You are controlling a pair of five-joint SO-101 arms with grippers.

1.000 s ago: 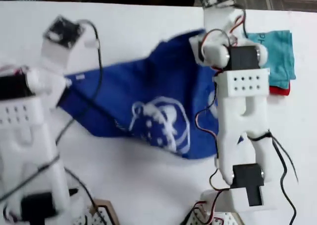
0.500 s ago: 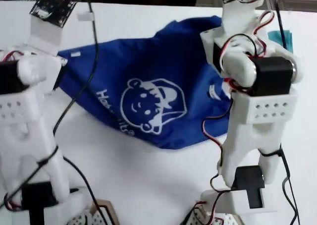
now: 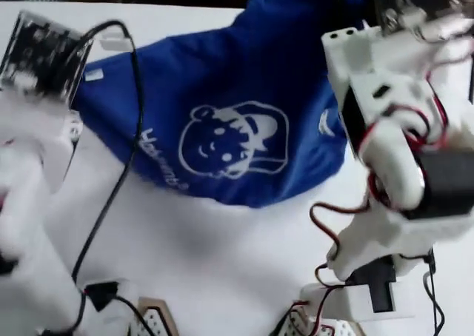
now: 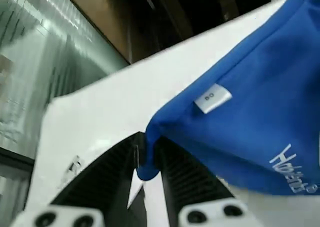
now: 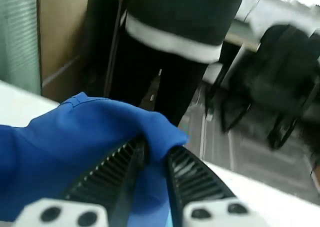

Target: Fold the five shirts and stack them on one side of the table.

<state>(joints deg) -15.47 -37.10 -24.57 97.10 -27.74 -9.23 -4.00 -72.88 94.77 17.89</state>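
A blue shirt [image 3: 229,121] with a white cartoon-face print hangs stretched between both arms above the white table [image 3: 222,269]. My left gripper [image 4: 147,154] is shut on one corner of the blue shirt [image 4: 260,122], near a small white label [image 4: 212,98]. The right gripper [image 5: 155,159] is shut on a bunched corner of the same shirt [image 5: 75,137], held high at the far right. In the high view the left arm [image 3: 37,92] stands at the left and the right arm [image 3: 400,129] at the right.
Black cables [image 3: 126,129] trail from the left arm across the shirt's edge. Arm bases and a wooden block [image 3: 152,317] sit at the near table edge. Behind the far edge in the right wrist view a person in dark clothes [image 5: 175,42] stands beside a black chair [image 5: 280,77].
Both arms have risen and swung toward the far side, lifting the blue shirt off the table and spreading it. The teal and red folded shirts at the right are now hidden behind the right arm.
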